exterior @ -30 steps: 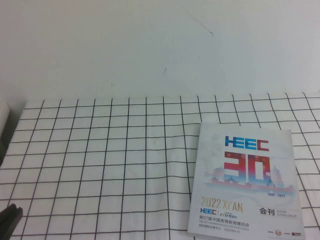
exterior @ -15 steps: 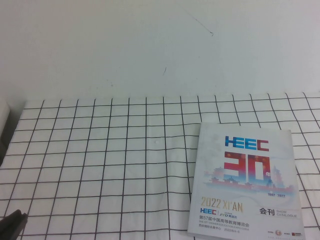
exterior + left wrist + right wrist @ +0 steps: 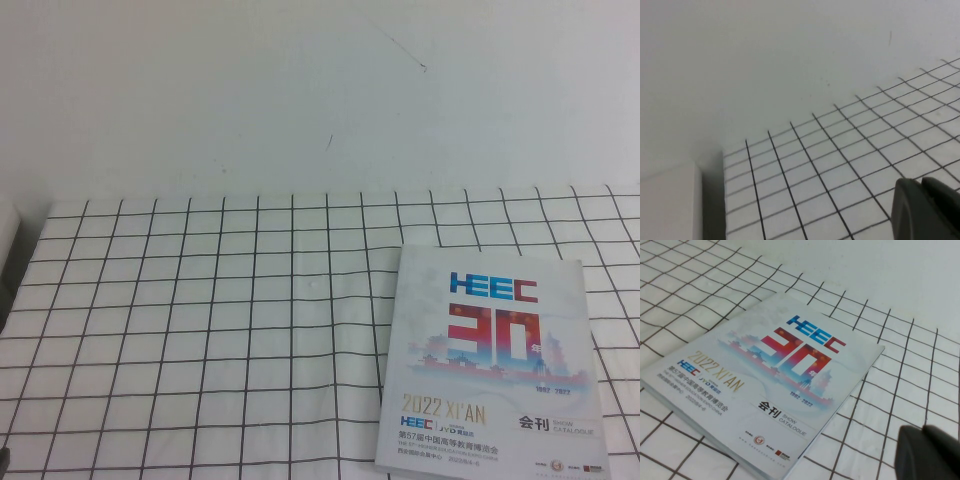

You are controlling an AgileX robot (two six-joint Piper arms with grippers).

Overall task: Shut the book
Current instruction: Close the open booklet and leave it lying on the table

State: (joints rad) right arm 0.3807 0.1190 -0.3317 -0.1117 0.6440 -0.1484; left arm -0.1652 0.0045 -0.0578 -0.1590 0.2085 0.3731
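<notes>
Shut book (image 3: pixel 487 362) flat, cover up, on the checked worktop (image 3: pixel 200 320), right side. Left hand (image 3: pixel 923 200) clenched, empty, above the worktop's left part, well apart from the book. Right hand (image 3: pixel 924 442) clenched, empty, near the book.

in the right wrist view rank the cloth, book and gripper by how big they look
1. checked cloth
2. book
3. right gripper, beside the book, though its nearness to the camera makes this unsure

The left gripper is outside that view, over the cloth elsewhere.
</notes>
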